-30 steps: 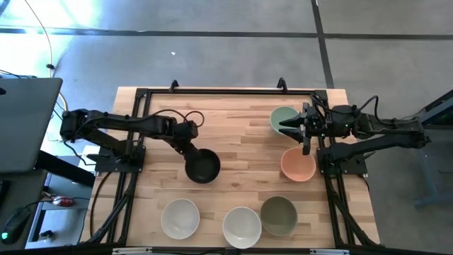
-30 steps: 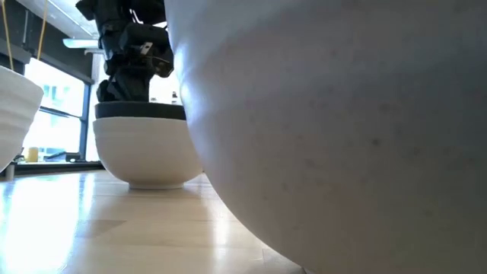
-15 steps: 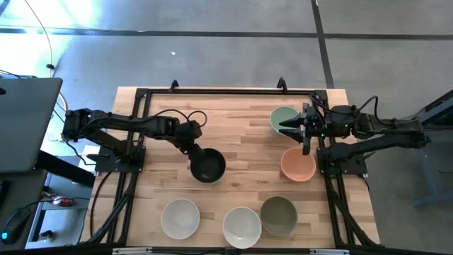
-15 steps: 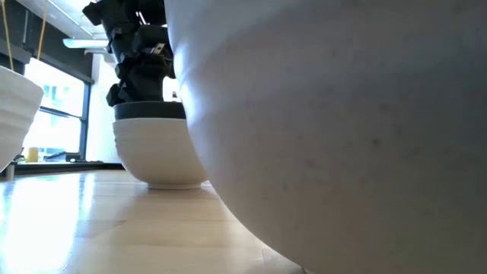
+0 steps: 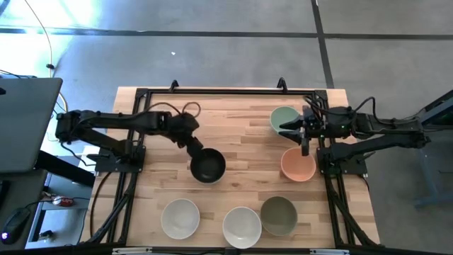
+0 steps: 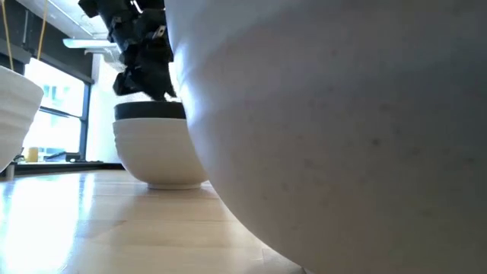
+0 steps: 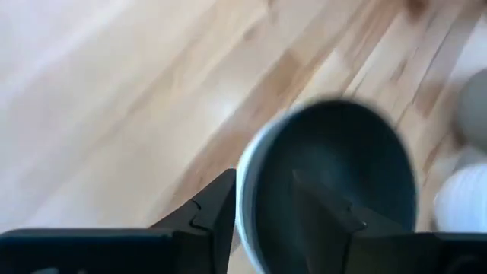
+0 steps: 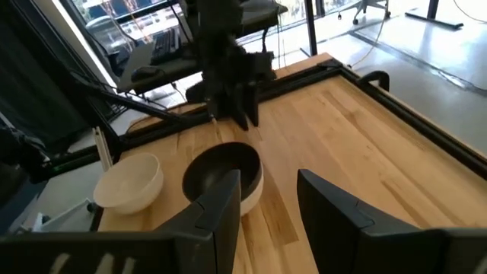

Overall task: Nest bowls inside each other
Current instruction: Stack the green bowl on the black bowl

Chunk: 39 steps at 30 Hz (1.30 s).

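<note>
A black bowl (image 5: 207,167) sits nested in a white bowl (image 6: 160,148) at the table's middle; only its dark rim shows in the low view. My left gripper (image 5: 195,145) hovers open just above that rim on its far-left side. One finger (image 7: 221,205) is outside the bowl and the other (image 7: 319,213) is over the inside. My right gripper (image 5: 287,127) stands open at the near edge of the mint green bowl (image 5: 282,117), nothing between its fingers. A peach bowl (image 5: 298,164) rests nearer.
Two white bowls (image 5: 180,218) (image 5: 242,227) and an olive-grey bowl (image 5: 278,214) stand in a row along the near edge. One white bowl (image 6: 342,137) fills most of the low view. A black frame (image 5: 226,91) borders the table's far side.
My left gripper has carried the black-and-white bowl pair a little toward the table's right and let it rest there. It has opened, let go of the rim and risen slightly toward the far left. The bowls have stayed put since. My right arm has kept still.
</note>
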### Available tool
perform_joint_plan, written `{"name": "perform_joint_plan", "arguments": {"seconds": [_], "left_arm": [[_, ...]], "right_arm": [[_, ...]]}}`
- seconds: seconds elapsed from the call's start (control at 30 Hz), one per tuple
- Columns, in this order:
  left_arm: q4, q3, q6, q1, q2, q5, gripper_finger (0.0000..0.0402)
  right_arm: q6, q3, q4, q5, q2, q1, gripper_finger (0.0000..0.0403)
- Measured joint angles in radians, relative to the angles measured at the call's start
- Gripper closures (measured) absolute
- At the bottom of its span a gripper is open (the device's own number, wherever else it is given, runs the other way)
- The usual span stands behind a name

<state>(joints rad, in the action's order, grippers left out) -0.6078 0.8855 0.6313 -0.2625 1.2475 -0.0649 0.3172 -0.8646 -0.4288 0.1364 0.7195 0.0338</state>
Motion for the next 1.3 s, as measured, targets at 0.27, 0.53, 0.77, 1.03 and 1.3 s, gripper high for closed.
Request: {"name": "perform_joint_plan", "arguments": {"seconds": [0.27,0.53,0.77,1.03,1.3], "left_arm": [[0.051,0.201,-0.174,-0.066,0.042,0.065,0.0248],[-0.052,0.41,-0.306,-0.11,0.193,0.132,0.0226],[-0.058,0.488,-0.348,-0.109,0.305,0.14,0.0224],[-0.074,0.493,-0.366,-0.113,0.309,0.149,0.0224],[-0.146,0.493,-0.373,-0.133,0.257,0.212,0.0224]], "right_arm": [[0.052,0.0,-0.087,0.047,0.008,0.0,0.0279],[0.167,0.0,-0.261,0.166,0.007,-0.001,0.0279],[0.388,0.0,-0.484,0.315,0.005,-0.026,0.0279],[0.637,0.0,-0.652,0.352,0.005,-0.16,0.0279],[0.696,0.0,-0.704,0.262,0.027,-0.349,0.0279]]}}
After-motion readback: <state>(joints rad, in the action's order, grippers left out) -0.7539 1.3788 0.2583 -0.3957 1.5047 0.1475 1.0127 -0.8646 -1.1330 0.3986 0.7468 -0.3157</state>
